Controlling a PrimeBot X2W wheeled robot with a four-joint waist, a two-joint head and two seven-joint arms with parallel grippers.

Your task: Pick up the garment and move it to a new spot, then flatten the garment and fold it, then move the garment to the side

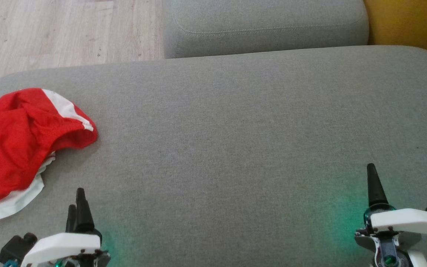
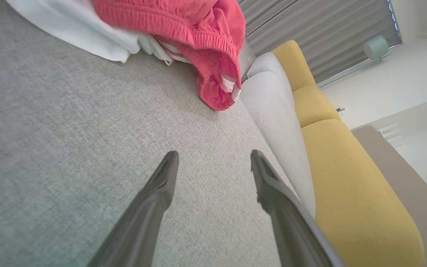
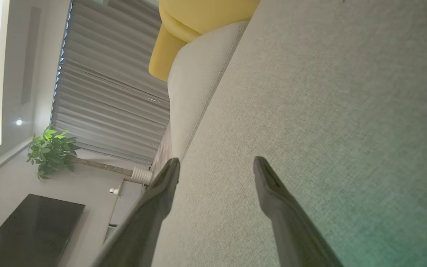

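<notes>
Head and wrist views, as I see them from the remote station. (a) A grey sofa seat (image 1: 235,129) spans most of the head view. Its far edge curves across the upper part and rounds off at both far corners. Past that edge lie a wood floor (image 1: 50,33) at left, a second grey cushion (image 1: 265,22) at centre and a yellow cushion (image 1: 406,22) at right. (b) A broad stretch of grey fabric runs between the garment and the right gripper. (c) The garment (image 1: 17,144) lies crumpled on the seat's left side. It is red with white panels, one white layer sticks out at its near end, and the picture's left edge cuts it off. (d) The left gripper (image 1: 77,200) sits at the near edge, close to the garment but apart from it; in its wrist view I see the fingers spread wide, holding nothing. (e) The right gripper (image 3: 216,159) sits near the right side, well apart from the garment, its fingers likewise wide over the fabric.
</notes>
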